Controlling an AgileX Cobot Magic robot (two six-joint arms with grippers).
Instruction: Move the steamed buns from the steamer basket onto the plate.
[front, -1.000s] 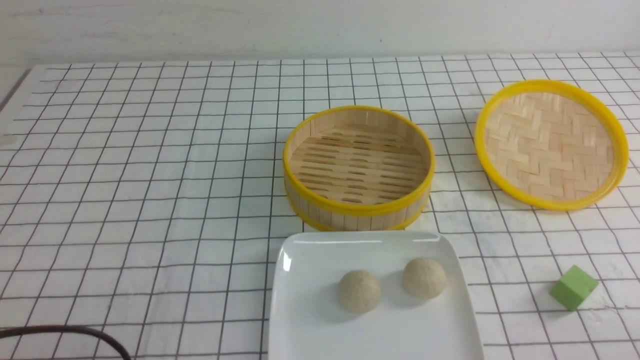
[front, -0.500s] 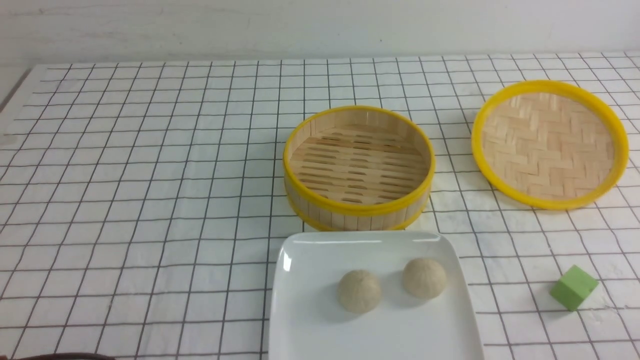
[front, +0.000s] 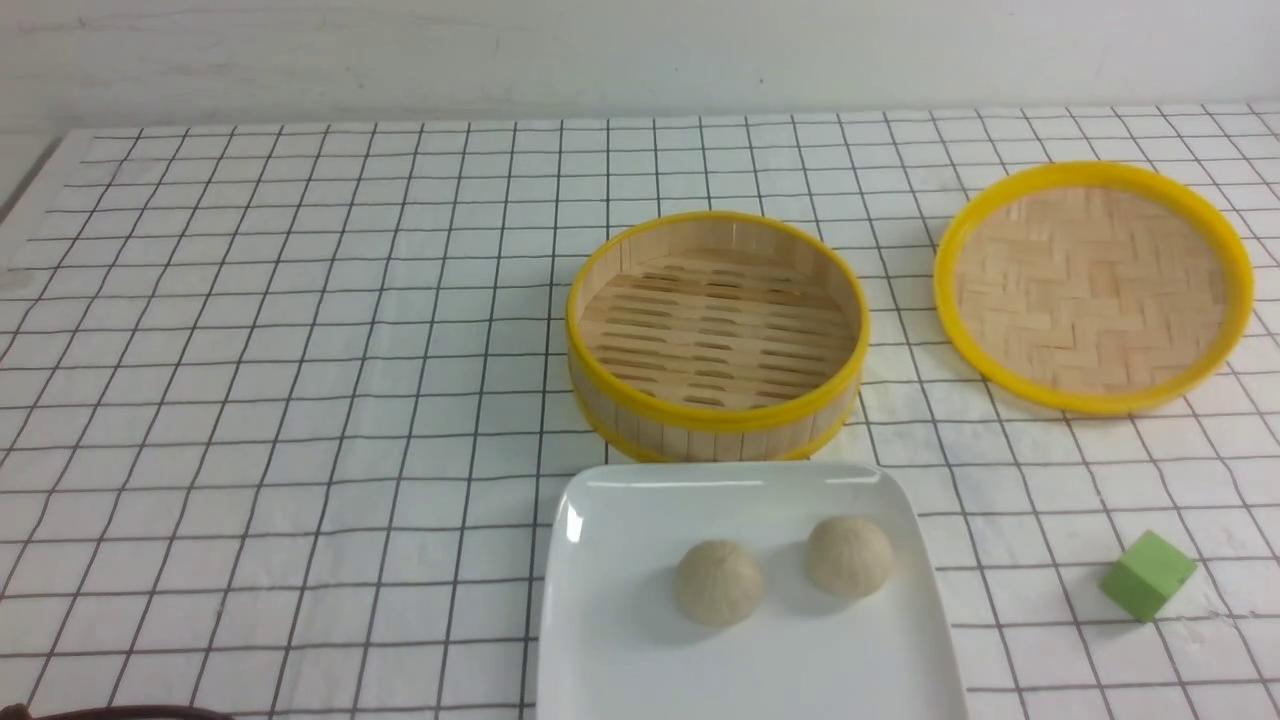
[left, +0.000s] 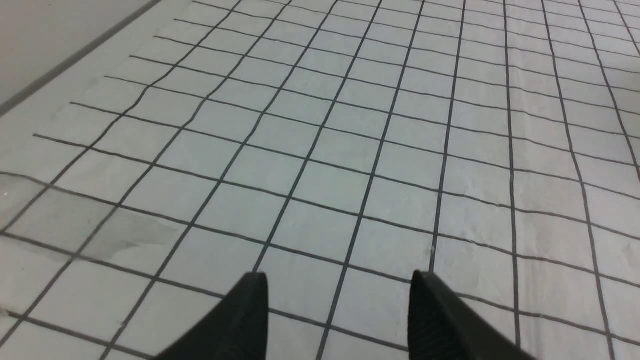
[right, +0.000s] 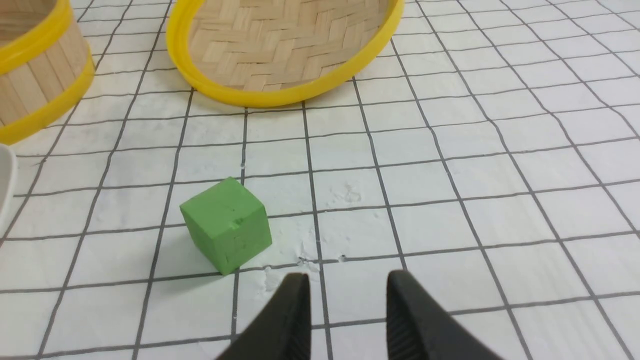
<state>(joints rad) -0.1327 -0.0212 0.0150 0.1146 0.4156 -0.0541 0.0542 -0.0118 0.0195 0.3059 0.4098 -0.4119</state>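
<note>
Two steamed buns (front: 718, 582) (front: 848, 556) sit side by side on the white plate (front: 620, 640) at the front middle. The steamer basket (front: 717, 335) stands just behind the plate with nothing in it; its wall also shows in the right wrist view (right: 35, 85). Neither gripper shows in the front view. My left gripper (left: 337, 282) is open and empty over bare checked cloth. My right gripper (right: 347, 282) is open and empty, its fingers apart above the cloth, close to the green cube (right: 226, 224).
The flat woven lid (front: 1092, 285) lies at the back right and shows in the right wrist view (right: 285, 45) too. The green cube (front: 1148, 574) sits at the front right. A dark cable (front: 120, 712) lies at the front left edge. The table's left edge shows in the left wrist view (left: 75, 55).
The woven lid has shifted slightly left and settled flatter. The dark cable at the front left has dropped almost out of view. Buns, plate and basket have not moved.
</note>
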